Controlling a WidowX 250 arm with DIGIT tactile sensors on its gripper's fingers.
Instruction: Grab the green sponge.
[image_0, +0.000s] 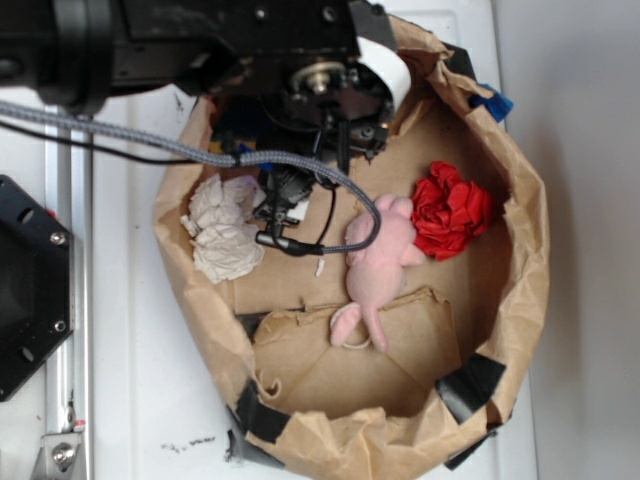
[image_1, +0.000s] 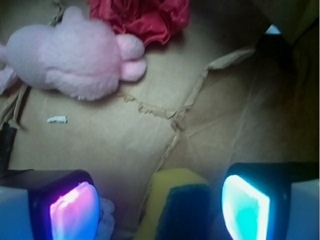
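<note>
Exterior view: I see the arm (image_0: 200, 40) reaching in from the top left over a brown paper basin (image_0: 525, 250) that rests on a white surface (image_0: 130, 380). Black tape patches (image_0: 470, 385) hold the basin rim at the lower edge. Inside the basin, a crumpled paper wad (image_0: 222, 230) lies at the left wall, a pink plush toy (image_0: 382, 265) lies near the middle, and a red crumpled cloth (image_0: 450, 210) touches the toy on its right side. A grey braided cable (image_0: 150, 140) runs from the arm down to a connector just beside the paper wad. The arm body hides part of the end effector and most of the green sponge from this camera.

Wrist view: I see the end effector (image_1: 160, 212) with its two fingers apart, one lit pink (image_1: 75, 212) at lower left and one lit cyan (image_1: 245, 207) at lower right. The green sponge (image_1: 182, 210) sits between them at the bottom edge of the frame, dark green layer toward the cyan finger, yellow foam toward the pink finger. I cannot tell whether either finger touches it. The sponge rests on the torn paper floor (image_1: 100, 145). The plush toy (image_1: 70, 55) and the red cloth (image_1: 145, 17) lie well beyond it at the top of the frame. A small white scrap (image_1: 56, 119) lies below the toy.
</note>
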